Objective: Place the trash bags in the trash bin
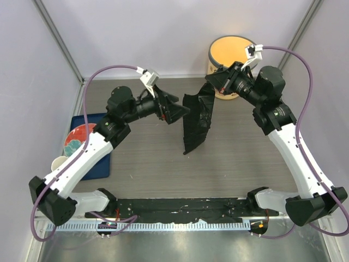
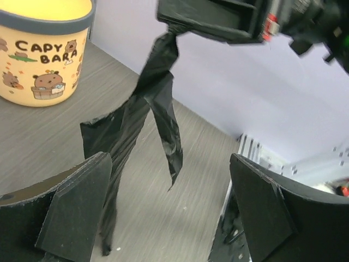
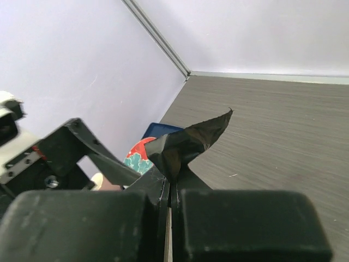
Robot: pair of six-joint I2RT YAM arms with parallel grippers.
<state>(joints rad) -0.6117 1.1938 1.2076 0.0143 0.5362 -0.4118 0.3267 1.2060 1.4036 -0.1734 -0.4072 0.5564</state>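
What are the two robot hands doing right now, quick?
Left hand: open, gripping nothing.
Right hand: closed, pinching the black trash bag, which hangs from it.

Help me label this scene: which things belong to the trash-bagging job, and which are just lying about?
Job: trash bag, hanging from the shut right pincer; trash bin; open left pincer.
Lying about: blue tray; red patterned plate; cup.
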